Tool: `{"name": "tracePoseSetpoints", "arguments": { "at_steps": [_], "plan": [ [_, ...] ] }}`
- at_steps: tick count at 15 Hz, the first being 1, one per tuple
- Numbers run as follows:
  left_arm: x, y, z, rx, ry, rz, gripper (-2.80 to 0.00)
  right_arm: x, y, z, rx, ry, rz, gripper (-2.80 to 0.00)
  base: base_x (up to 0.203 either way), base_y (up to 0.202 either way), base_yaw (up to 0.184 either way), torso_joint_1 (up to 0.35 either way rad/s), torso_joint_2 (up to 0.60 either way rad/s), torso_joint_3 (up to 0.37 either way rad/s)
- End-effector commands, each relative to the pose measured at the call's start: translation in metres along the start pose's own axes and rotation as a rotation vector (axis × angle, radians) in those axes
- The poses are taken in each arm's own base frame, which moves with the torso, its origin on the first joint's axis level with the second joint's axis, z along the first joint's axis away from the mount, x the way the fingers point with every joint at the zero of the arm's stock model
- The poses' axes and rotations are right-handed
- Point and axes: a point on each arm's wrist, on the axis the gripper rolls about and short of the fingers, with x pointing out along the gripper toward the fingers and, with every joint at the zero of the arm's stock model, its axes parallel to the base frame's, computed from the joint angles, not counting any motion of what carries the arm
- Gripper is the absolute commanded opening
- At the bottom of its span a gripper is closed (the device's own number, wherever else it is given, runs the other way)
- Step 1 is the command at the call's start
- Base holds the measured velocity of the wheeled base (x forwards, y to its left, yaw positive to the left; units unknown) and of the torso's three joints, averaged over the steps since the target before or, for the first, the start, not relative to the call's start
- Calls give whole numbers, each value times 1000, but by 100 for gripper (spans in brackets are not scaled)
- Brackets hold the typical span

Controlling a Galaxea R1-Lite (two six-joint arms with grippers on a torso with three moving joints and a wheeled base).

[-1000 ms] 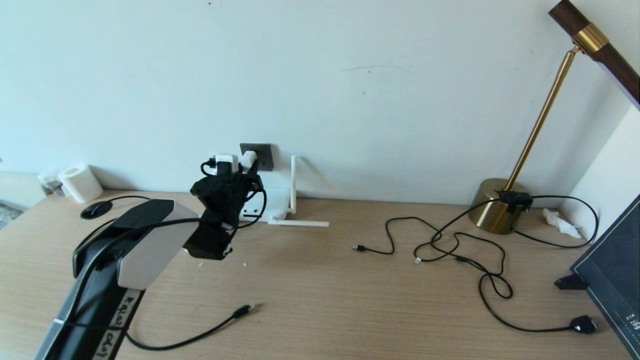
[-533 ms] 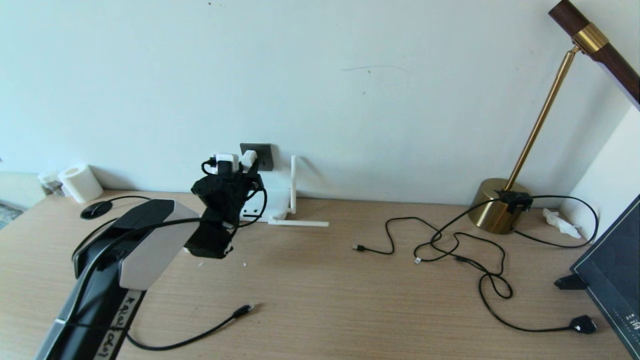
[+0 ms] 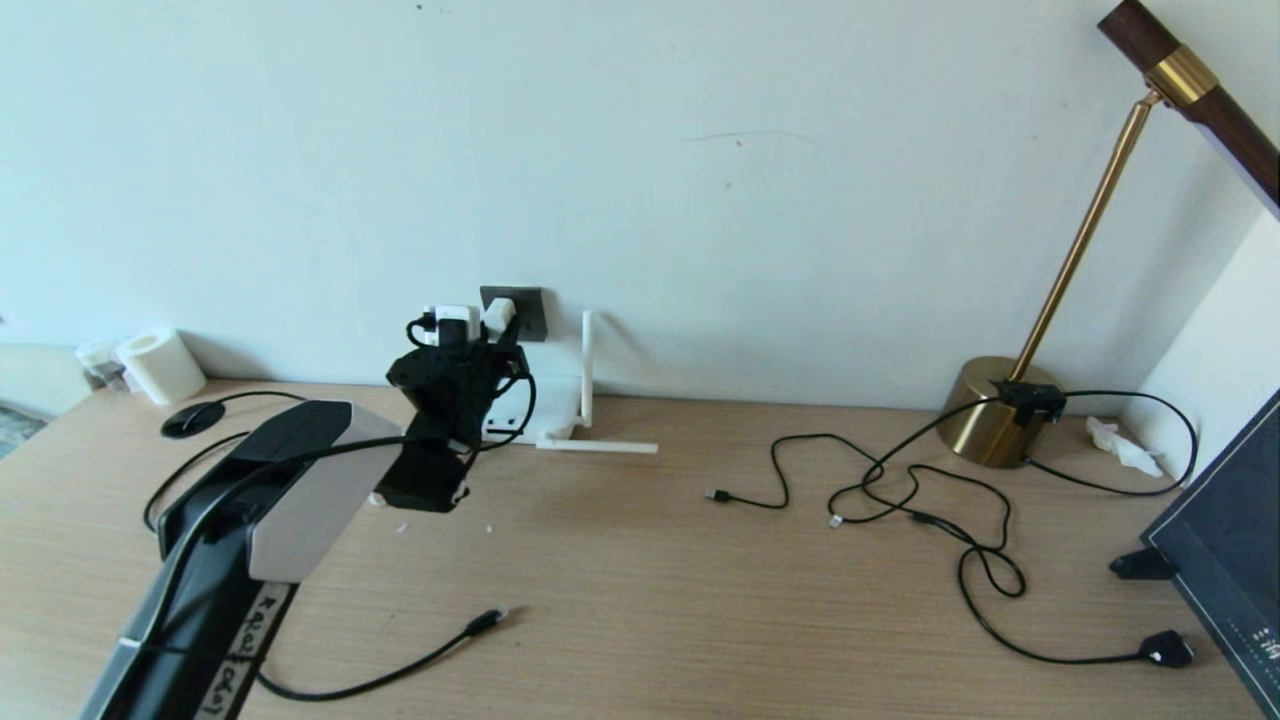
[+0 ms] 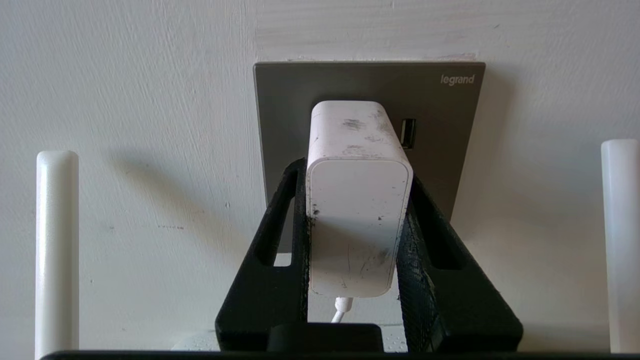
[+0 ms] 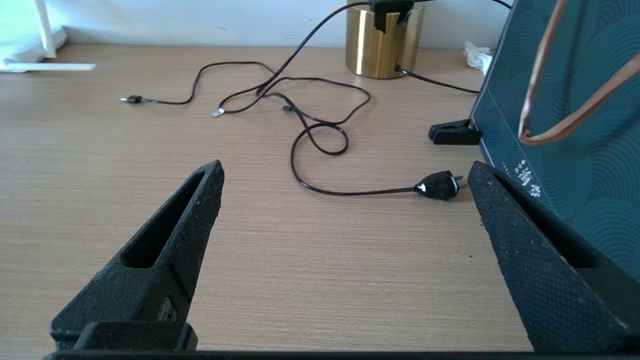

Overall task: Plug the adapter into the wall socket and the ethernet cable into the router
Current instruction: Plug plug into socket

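The small white rounded cube adapter (image 4: 358,200) sits right up against the dark grey square wall socket plate (image 4: 370,85), nose pressed to its face. The left gripper (image 4: 358,220) is clamped on it, a black textured finger (image 4: 415,265) tight on each side, thin white cord (image 4: 341,311) hanging out the back. White router antennas (image 4: 56,250) stand to either side. The right gripper (image 5: 345,210) hovers over the wooden desk (image 5: 300,260), fingers spread wide, holding nothing.
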Motion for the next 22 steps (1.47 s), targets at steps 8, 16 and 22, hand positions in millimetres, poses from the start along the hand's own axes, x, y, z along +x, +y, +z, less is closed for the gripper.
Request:
{"name": "tracePoseSetpoints", "arguments": {
  "at_steps": [8,16,22],
  "plan": [
    [3,7,-10,6,-1,11,-280,0,0,0,0,1,0,0,0,0,0,0,0,0],
    [11,12,-13,10,5,15,-280,0,0,0,0,1,0,0,0,0,0,0,0,0],
    [11,12,-18,12,46,18,-280,0,0,0,0,1,0,0,0,0,0,0,0,0]
  ]
}}
